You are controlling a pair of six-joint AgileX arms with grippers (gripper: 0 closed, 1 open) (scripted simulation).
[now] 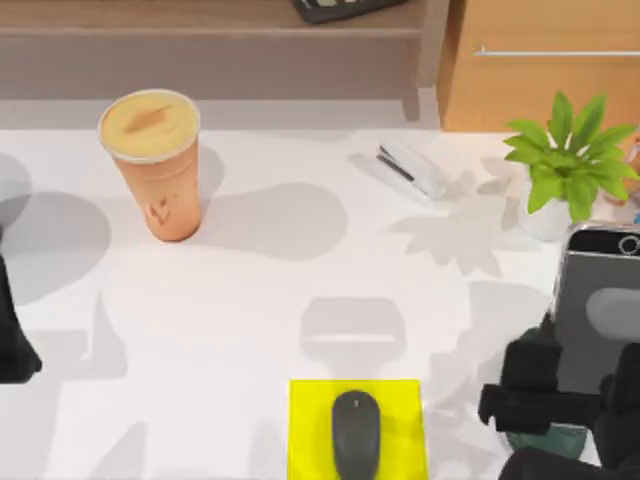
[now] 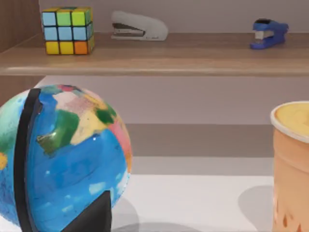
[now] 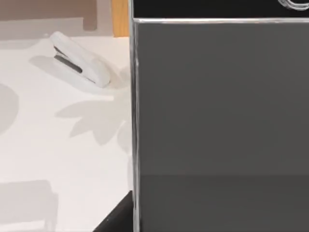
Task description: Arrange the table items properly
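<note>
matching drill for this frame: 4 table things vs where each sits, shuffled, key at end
Things:
1. dark grey computer mouse
2. tall orange-tan drink cup
3. silver-edged smartphone
4. white stapler

Places:
A. at the right tool, top view's right edge
B. on the yellow mat
C. left rear of the white table
D. left of the green potted plant

Pairs: 1-B, 2-C, 3-A, 4-D
</note>
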